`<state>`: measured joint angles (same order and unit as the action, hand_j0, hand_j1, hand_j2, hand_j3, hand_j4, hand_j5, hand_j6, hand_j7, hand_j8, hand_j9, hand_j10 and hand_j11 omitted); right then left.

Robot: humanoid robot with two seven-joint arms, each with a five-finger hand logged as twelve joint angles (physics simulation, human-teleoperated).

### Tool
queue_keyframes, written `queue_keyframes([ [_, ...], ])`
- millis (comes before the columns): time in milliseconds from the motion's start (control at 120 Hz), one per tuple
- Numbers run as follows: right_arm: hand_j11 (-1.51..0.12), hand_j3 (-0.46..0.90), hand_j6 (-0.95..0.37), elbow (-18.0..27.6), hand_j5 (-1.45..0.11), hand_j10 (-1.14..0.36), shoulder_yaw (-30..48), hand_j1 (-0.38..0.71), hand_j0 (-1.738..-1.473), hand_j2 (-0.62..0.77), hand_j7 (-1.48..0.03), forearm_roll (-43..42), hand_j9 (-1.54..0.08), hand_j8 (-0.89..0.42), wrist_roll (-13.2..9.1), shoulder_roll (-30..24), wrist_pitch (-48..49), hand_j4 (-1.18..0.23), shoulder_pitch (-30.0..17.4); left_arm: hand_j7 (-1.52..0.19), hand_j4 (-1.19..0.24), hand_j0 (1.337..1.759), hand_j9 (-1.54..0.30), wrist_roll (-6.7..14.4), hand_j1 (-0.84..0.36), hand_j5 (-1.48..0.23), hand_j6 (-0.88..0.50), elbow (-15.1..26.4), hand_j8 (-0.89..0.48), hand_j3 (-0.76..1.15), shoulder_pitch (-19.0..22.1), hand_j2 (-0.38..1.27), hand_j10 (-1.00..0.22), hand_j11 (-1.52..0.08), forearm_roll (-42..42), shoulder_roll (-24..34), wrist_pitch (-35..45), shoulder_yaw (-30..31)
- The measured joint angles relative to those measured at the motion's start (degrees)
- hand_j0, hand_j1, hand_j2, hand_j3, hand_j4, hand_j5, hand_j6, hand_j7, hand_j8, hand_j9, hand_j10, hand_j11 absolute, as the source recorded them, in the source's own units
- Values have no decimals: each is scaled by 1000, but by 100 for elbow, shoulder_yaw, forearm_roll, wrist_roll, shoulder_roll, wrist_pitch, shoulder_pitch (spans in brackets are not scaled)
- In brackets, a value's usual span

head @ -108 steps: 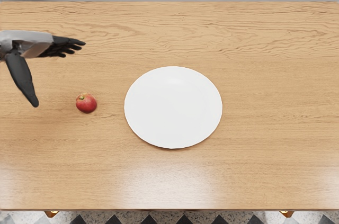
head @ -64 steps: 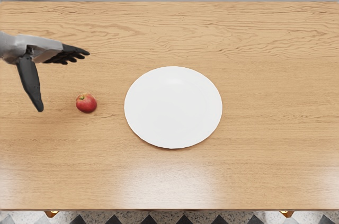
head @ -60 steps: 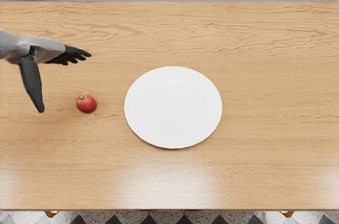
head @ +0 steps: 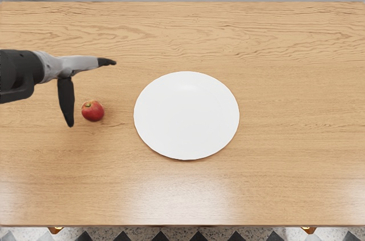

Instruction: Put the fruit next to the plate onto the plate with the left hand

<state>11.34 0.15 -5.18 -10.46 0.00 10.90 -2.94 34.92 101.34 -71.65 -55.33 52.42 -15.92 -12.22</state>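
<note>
A small red apple [head: 92, 110] lies on the wooden table [head: 285, 47] just left of a round white plate [head: 186, 115]. My left hand [head: 74, 81] comes in from the left edge and hovers above and to the left of the apple, apart from it. It is open: the fingers [head: 105, 61] stretch out to the right, edge-on, and the thumb [head: 67, 101] points down beside the apple. The plate holds nothing. The right arm does not show.
The table's front edge runs along the bottom of the picture, with a checkered floor below it. A grey wall borders the far edge.
My left hand has moved right and down toward the apple and rolled so its fingers show edge-on. The forearm now reaches further into the picture. Apple and plate have not moved.
</note>
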Motion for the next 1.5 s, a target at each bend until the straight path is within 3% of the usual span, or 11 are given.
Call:
queue_keyframes([
  [150, -20, 0, -15, 0, -20, -15, 1, -331, -1658, -3, -20, 0, -20, -15, 0, 0, 0, -15, 3, -1, -6, 1658, -1, 6, 349, -1, -7, 18, -7, 0, 495, 2, -5, 0, -480, -85, 290, 14],
  [383, -20, 0, -15, 0, -20, -15, 1, -331, -1658, -3, -20, 0, -20, -15, 0, 0, 0, -15, 4, -112, -91, 1658, -111, 8, 248, -112, -93, 16, -92, 0, 678, 19, -90, -111, -728, -158, 412, 22],
  [567, -20, 0, -15, 1, -20, -15, 2, -331, -1658, -3, -20, 0, -20, -15, 0, 0, 0, -15, 4, -224, -177, 1658, -224, 8, 145, -224, -179, -12, -178, 0, 959, 37, -177, -223, -1612, -176, 912, 52],
  [783, -20, 0, -15, 8, -20, -15, 2, -331, -1658, -3, -20, 0, -20, -15, 0, 0, 0, -15, 1, -271, -215, 1658, -271, 8, 102, -272, -217, -39, -216, 0, 1326, 46, -214, -271, -2206, -361, 1376, 89],
  [1500, -20, 0, -15, 9, -19, -15, 3, -331, -1658, -3, -20, 0, -20, -15, 0, 0, 0, -15, -4, -295, -232, 1658, -294, 8, 81, -295, -234, -926, -234, 0, 1330, 50, -232, -294, -2579, -1042, 1415, 688],
])
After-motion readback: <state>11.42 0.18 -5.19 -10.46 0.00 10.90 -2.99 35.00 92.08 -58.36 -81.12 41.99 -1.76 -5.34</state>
